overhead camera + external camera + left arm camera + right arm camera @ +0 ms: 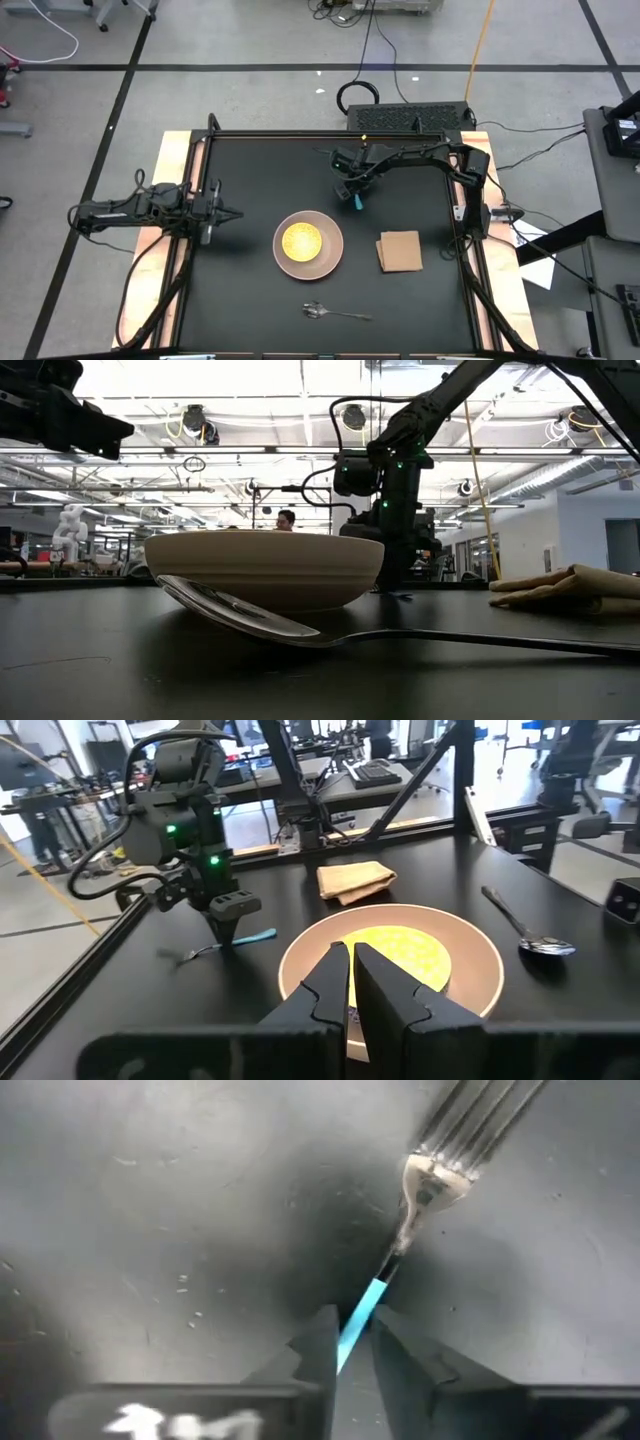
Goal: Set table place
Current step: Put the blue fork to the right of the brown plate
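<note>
The pale pink plate sits mid-table with the yellow dish lying inside it. Right of it, the tan napkin lies folded. The silver spoon rests flat near the table's near edge. The blue-handled fork is beyond the plate, toward the far edge, under my right gripper, which is shut on it. My left gripper is shut and hovers at the table's left side, its fingers pointing toward the plate. My right gripper pinches the fork's blue handle between its two fingers, a little back from the metal neck. The fingers come from above, pointing down, across the handle. In the left wrist view the fork looks level at the tabletop; whether it is lifted I cannot tell.
Black tabletop shows bare left of the plate and along the far left. A black frame post and cables stand at the right edge. A power strip lies beyond the far edge. A person sits far off in the room.
</note>
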Robot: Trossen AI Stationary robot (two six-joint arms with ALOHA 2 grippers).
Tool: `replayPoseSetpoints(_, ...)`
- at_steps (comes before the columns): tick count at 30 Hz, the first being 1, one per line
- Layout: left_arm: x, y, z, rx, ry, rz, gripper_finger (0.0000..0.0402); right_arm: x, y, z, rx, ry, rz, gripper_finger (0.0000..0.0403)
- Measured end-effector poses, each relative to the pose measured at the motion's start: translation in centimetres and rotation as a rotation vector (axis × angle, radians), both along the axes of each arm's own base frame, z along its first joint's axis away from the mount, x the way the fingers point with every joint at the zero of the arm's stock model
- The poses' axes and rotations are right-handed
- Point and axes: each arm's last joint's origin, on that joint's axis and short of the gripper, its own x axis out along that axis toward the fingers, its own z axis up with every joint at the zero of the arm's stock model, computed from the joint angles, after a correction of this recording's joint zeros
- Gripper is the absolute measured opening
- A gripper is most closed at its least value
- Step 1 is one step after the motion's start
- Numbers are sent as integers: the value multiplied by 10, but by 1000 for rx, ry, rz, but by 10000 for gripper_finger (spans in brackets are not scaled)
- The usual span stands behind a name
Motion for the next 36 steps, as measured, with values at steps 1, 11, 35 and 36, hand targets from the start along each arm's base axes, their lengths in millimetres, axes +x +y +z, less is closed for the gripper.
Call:
replayPoseSetpoints(1,0,0,0,-1,0,-8,26,0,0,0,-1,-3,1,35)
replayPoseSetpoints(11,0,-1,0,-20,2,-46,26,2,1,2,-13,-27,-64,4)
replayPoseSetpoints(35,0,-1,1,-18,-6,-27,26,12,45,62,-347,-206,-108,0)
replayPoseSetpoints(36,0,-1,1,-14,-15,-26,26,9,48,66,-356,-190,-122,0)
